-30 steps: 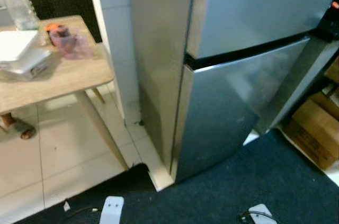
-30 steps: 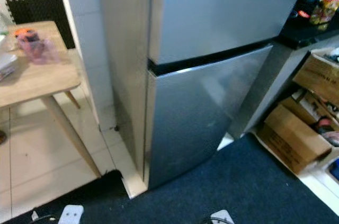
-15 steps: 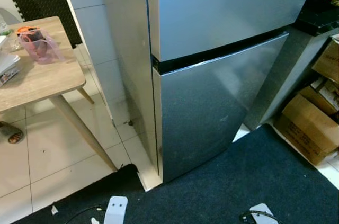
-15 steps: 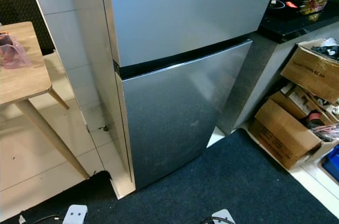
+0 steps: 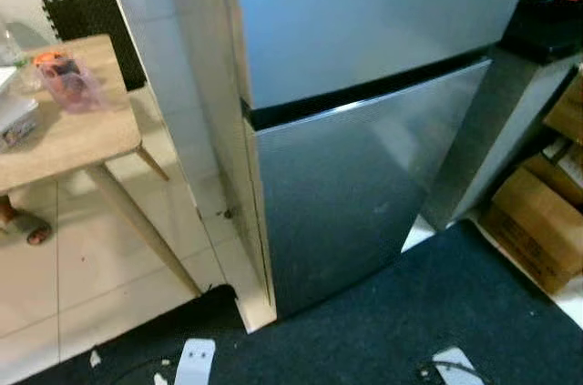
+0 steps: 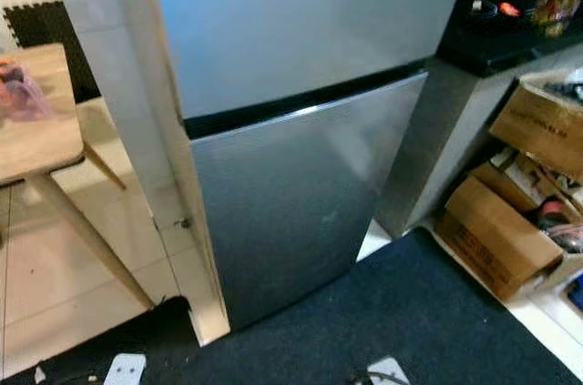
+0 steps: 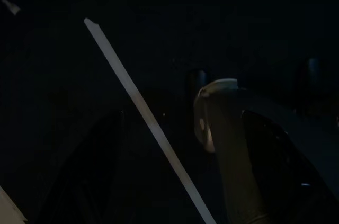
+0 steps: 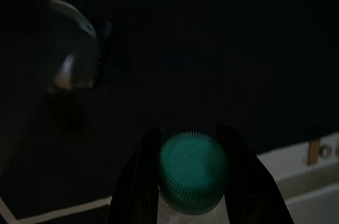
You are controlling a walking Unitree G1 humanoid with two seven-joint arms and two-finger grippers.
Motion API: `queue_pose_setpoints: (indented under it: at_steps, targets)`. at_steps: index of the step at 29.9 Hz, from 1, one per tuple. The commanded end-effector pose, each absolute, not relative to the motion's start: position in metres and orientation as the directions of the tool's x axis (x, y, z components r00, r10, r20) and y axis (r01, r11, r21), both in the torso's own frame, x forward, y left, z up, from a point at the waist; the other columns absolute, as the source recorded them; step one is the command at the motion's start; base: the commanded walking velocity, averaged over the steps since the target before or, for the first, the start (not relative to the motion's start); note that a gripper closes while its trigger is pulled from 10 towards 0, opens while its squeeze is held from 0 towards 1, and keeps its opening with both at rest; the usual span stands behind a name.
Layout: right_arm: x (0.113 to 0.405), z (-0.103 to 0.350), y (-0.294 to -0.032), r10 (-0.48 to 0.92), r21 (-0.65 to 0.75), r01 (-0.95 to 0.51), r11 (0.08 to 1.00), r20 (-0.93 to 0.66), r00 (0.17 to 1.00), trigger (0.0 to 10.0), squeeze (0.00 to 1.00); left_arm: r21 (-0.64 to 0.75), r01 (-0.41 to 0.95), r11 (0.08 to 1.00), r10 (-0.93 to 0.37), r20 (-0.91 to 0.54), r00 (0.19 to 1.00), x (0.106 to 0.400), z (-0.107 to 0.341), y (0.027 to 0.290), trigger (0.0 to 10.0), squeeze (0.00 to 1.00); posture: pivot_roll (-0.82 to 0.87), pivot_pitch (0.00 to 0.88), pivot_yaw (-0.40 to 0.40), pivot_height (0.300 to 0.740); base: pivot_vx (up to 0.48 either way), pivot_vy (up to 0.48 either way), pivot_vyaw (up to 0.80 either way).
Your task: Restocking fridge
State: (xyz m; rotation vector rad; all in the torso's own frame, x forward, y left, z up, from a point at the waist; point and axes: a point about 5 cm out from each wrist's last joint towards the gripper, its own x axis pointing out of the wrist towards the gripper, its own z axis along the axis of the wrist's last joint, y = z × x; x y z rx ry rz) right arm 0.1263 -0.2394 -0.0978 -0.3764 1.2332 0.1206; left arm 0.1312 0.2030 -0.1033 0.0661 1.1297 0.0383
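Kitchen: fridge (image 5: 364, 130) closed; right end effector (image 8: 192, 181) grips green-capped bottle (image 8: 192, 170).

The right pincer (image 8: 193, 173) grips a green ribbed bottle cap (image 8: 193, 169) between its two black fingers (image 8: 139, 181); beyond is dark.

From my remote station, the fridge (image 5: 364, 130) runs off the top edge of both eye views, its upper door cut short. The wooden counter (image 5: 64, 130) is clipped at the left edge, and the items on it are too blurred to identify. My left wrist view is nearly black; I make out a pale strip (image 7: 148, 123) and little else. In the right wrist view, the right tool (image 8: 192, 181) grips a green cap (image 8: 192, 171), with the bottle below cut off.
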Motion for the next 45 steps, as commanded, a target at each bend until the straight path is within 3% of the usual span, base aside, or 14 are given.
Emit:
queue_pose_setpoints:
  at_steps: [1, 26, 37, 45]
  targets:
    - [0.123, -0.099, -0.238, -0.107, -0.207, -0.288, 0.935, -0.939, 0.326, 10.0, 0.00, 0.078, -0.005, 0.997, 0.073, -0.905, 0.419, 0.129, -0.104, 0.205, 10.0, 0.00, -0.07, 0.000, -0.041, 0.740, 0.000, 0.000, 0.00]
    - [0.123, -0.101, -0.231, -0.103, -0.203, -0.293, 0.934, -0.941, 0.324, 10.0, 0.00, 0.064, 0.022, 0.998, 0.049, -0.904, 0.424, 0.130, -0.104, 0.200, 10.0, 0.00, -0.07, 0.000, -0.041, 0.740, 0.252, 0.000, 0.00]
    - [0.125, -0.101, -0.230, -0.101, -0.203, -0.296, 0.933, -0.940, 0.327, 10.0, 0.00, 0.040, 0.034, 0.999, 0.022, -0.903, 0.430, 0.131, -0.104, 0.196, 10.0, 0.00, -0.07, 0.000, -0.043, 0.740, 0.000, -0.168, 0.00]
    - [0.113, -0.100, -0.246, -0.118, -0.213, -0.295, 0.931, -0.944, 0.309, 10.0, 0.00, 0.037, 0.002, 0.999, 0.032, -0.896, 0.443, 0.134, -0.103, 0.198, 10.0, 0.00, -0.07, 0.000, -0.041, 0.740, 0.000, -0.115, 0.00]
